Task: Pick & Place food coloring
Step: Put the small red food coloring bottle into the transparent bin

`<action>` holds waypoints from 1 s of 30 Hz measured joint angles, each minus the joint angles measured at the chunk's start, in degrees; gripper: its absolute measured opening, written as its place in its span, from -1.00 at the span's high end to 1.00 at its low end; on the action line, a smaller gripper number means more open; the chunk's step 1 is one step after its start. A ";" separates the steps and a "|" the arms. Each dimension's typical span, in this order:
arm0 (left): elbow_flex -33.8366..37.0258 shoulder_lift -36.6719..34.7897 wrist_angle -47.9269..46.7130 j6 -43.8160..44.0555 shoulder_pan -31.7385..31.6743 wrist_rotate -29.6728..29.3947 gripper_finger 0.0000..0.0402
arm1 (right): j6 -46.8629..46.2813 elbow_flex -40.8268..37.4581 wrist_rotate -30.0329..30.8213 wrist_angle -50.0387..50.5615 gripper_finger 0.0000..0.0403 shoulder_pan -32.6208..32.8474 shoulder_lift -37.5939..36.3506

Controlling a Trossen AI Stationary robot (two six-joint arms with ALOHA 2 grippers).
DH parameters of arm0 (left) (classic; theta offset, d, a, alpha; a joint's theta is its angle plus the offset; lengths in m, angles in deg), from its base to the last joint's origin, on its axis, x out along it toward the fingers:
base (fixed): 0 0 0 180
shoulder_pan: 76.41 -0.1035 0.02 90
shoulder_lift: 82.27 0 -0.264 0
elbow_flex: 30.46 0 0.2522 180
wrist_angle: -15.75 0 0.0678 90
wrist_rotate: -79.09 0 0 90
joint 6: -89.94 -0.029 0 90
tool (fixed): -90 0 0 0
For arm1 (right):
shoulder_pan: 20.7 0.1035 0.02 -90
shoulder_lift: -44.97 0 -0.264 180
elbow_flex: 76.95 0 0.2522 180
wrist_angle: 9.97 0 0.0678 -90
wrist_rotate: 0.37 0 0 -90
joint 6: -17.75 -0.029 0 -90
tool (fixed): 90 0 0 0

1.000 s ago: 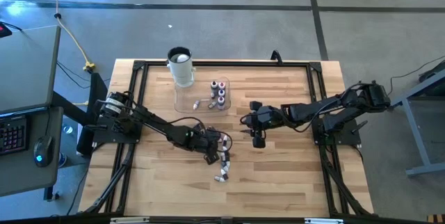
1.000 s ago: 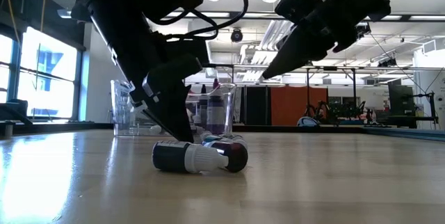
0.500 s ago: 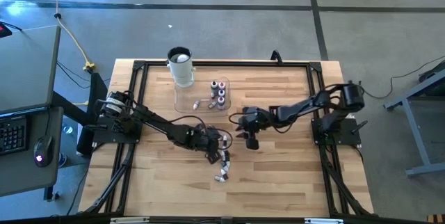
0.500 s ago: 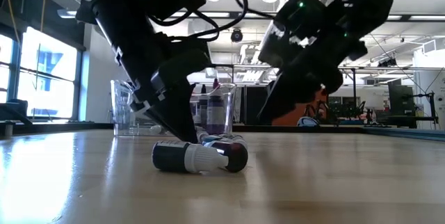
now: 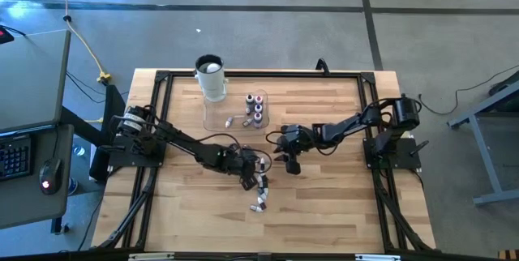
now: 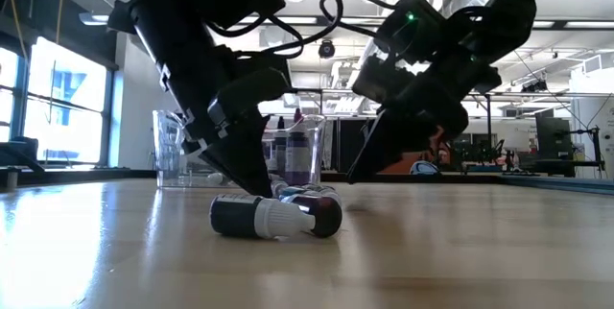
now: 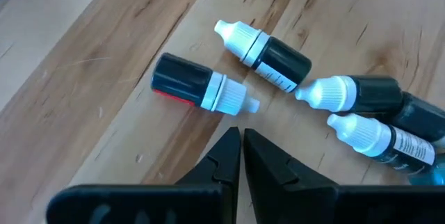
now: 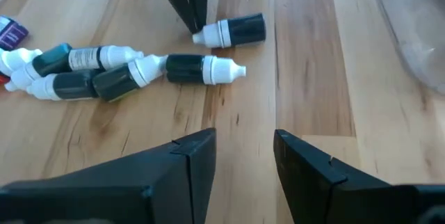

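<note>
Several tiny food coloring bottles (image 7: 274, 53) with dark bodies and white tips lie on their sides in a loose heap (image 5: 259, 190) on the wood table. More stand and lie in the clear tray (image 5: 217, 119). My left gripper (image 7: 241, 135) is shut, its tips pointing down at the table right beside the white tip of one lying bottle (image 7: 198, 86). My right gripper (image 8: 243, 147) is open and hangs low over the table just right of the heap (image 8: 104, 71), pointing at it and touching nothing. My left gripper (image 8: 196, 26) comes slanting down from above, and its shut fingertips end right beside the white cap (image 8: 208, 36) of a lying bottle. Whether they touch the cap, I cannot tell.
A tall white cup (image 5: 211, 79) stands at the far edge of the table, next to the tray. A few bottles (image 5: 256, 109) sit in the tray's right part. A black frame (image 5: 162, 79) runs round the tabletop. Bare wood lies near and right of the heap.
My right gripper has moved toward the table's left, toward the heap of bottles, and has come down close to the tabletop. My left gripper and the bottles have kept their places.
</note>
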 joint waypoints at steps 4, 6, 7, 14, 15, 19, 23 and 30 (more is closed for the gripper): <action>-0.02 -0.11 -0.07 -0.32 -1.35 3.75 0.79 | 1.27 0.00 -0.78 -1.49 0.32 0.00 0.00; -0.10 -0.17 -0.23 -0.38 -1.78 5.89 0.69 | 1.25 0.00 -2.30 -1.67 0.32 0.00 0.00; -0.11 -0.17 -0.23 -0.38 -1.80 6.39 0.63 | 1.25 0.00 -2.90 -1.71 0.32 0.00 0.00; -1.14 0.13 0.09 1.16 -1.71 0.59 0.32 | 1.12 0.00 -3.39 -3.74 0.32 0.00 0.00; -1.39 0.17 0.01 1.74 -1.88 -0.32 0.30 | 1.08 0.00 -3.39 -3.94 0.32 0.00 -0.02; -1.88 0.17 -0.13 3.33 -2.87 -2.21 0.28 | 1.04 0.00 -3.46 -3.92 0.32 0.07 0.00; -1.86 0.17 -0.42 4.79 -4.26 -1.76 0.27 | 1.03 0.00 -3.54 -3.73 0.32 0.07 0.00; -2.08 0.17 -0.04 3.13 -6.21 1.26 0.27 | 1.03 0.00 -1.96 -3.89 0.32 0.04 0.00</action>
